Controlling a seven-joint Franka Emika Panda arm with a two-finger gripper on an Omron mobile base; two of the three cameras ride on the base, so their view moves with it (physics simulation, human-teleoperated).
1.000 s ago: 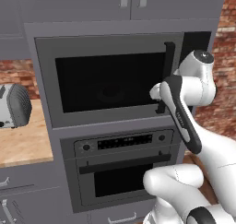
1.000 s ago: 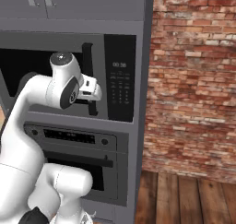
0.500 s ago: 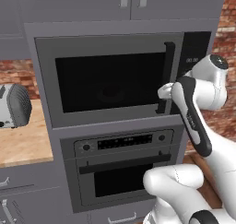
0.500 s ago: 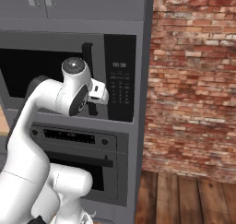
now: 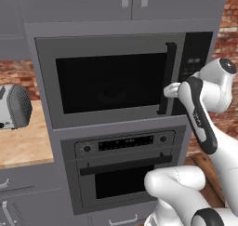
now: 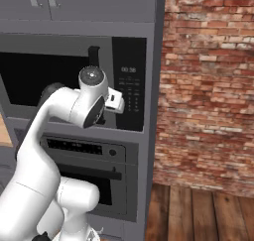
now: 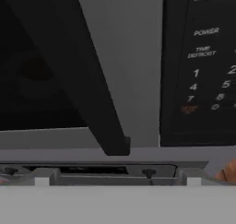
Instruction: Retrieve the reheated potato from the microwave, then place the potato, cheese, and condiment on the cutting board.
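One dark handle (image 5: 166,78) runs down the shut door of the microwave (image 5: 111,81), and I hold my jaws (image 5: 170,90) spread wide just beside its lower end, gripping nothing. From my hand camera, the handle (image 7: 73,66) slants from 11 o'clock down toward centre, with the black keypad (image 7: 203,66) at 2 o'clock. Below the microwave sits a smaller oven (image 5: 123,167); a wooden countertop (image 5: 21,143) lies at 9 o'clock.
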